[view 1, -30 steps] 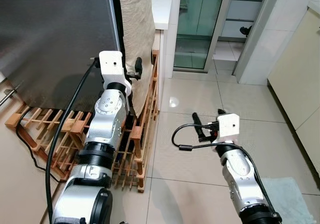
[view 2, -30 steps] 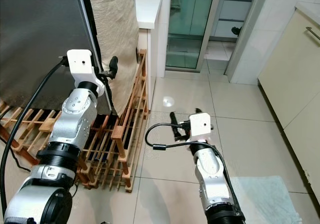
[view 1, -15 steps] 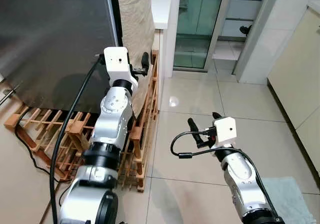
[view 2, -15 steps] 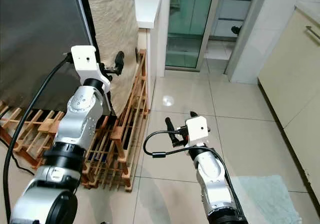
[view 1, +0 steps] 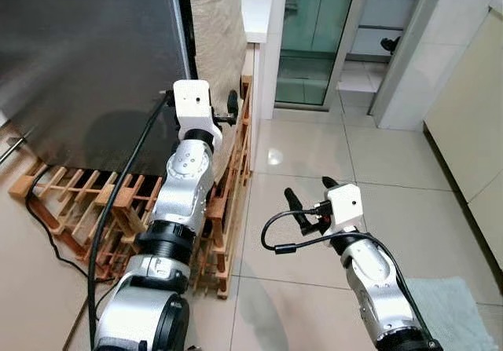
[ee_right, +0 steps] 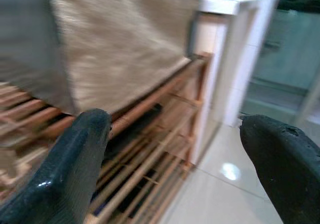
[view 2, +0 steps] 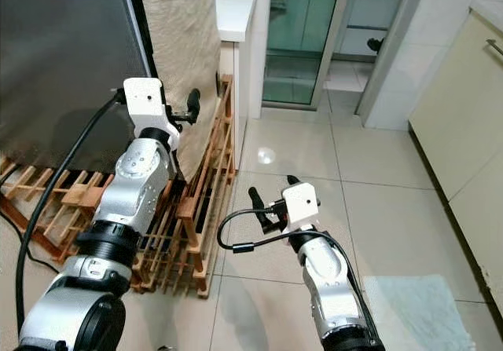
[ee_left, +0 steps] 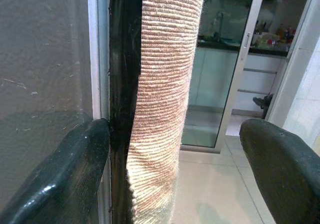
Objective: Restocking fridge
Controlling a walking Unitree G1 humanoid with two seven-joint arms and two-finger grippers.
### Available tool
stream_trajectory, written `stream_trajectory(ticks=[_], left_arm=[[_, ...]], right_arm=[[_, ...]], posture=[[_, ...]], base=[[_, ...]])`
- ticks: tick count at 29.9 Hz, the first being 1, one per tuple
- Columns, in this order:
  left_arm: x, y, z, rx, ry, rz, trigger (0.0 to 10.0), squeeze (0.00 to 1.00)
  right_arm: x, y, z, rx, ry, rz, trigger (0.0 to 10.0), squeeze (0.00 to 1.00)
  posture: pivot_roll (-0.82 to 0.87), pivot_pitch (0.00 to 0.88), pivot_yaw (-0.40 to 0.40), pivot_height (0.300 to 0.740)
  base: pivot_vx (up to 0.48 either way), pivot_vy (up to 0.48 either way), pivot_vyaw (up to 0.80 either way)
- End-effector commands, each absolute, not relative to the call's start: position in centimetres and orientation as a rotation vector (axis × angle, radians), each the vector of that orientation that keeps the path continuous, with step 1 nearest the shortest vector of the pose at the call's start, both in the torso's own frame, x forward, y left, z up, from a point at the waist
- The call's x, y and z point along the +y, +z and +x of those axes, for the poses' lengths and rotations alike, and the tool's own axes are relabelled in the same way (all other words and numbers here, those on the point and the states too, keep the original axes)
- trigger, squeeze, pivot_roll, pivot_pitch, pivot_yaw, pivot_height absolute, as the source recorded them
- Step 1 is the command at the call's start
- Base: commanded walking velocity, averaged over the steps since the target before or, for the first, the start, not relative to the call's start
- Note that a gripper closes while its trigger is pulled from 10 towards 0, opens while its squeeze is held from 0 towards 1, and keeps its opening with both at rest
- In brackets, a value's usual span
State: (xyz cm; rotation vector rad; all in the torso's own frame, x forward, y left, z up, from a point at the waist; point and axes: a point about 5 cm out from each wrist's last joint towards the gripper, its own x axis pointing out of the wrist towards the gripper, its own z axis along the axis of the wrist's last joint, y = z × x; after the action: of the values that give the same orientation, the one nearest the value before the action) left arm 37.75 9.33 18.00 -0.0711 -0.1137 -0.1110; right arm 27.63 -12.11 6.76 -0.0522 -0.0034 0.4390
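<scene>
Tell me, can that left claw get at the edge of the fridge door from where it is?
Probably yes. The left claw is open and raised right at the fridge door edge, where the beige cloth hangs. Nothing else stands between them, though the cloth may get pinched too.

**Right wrist camera: blurred frame**

Right end effector (ee_right: 175, 169) fingers (ee_right: 70, 169) spread wide, holding nothing. Beyond them: beige cloth (ee_right: 125, 38) hanging over a wooden slatted rack (ee_right: 150, 149), a white bench (ee_right: 235, 3) edge, glossy tiled floor (ee_right: 225, 184)
</scene>
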Motion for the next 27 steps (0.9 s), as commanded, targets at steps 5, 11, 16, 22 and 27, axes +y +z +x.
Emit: stream_trajectory(ticks=[5, 11, 16, 22, 27], left_arm=[[4.3, 19.2, 37.5, -0.133, -0.446, -0.174, 10.0, 0.00], [1.5, 20.1, 36.6, -0.177, -0.629, -0.244, 10.0, 0.00], [-1.6, 21.0, 35.2, -0.214, -0.809, -0.296, 10.0, 0.00], [-4.9, 23.4, 32.9, -0.297, -1.045, -0.404, 10.0, 0.00], [-6.1, 24.1, 31.6, -0.330, -1.132, -0.416, 10.0, 0.00]], right_arm=[[-12.0, 7.8, 28.3, -0.027, 0.492, -0.084, 10.0, 0.00], [-12.3, 7.4, 28.1, -0.007, 0.486, -0.085, 10.0, 0.00], [-12.0, 7.2, 28.0, 0.007, 0.497, -0.086, 10.0, 0.00], [-12.0, 6.7, 27.8, 0.023, 0.496, -0.086, 10.0, 0.00], [-12.0, 6.6, 27.6, 0.031, 0.497, -0.085, 10.0, 0.00]], posture=[[-0.08, 0.000, 0.019, 0.740], [-0.08, 0.000, 0.020, 0.740], [-0.08, 0.000, 0.024, 0.740], [-0.09, 0.000, 0.029, 0.740], [-0.09, 0.000, 0.032, 0.740]], base=[[0.000, 0.000, 0.00], [0.000, 0.000, 0.00], [0.000, 0.000, 0.00], [0.000, 0.000, 0.00], [0.000, 0.000, 0.00]])
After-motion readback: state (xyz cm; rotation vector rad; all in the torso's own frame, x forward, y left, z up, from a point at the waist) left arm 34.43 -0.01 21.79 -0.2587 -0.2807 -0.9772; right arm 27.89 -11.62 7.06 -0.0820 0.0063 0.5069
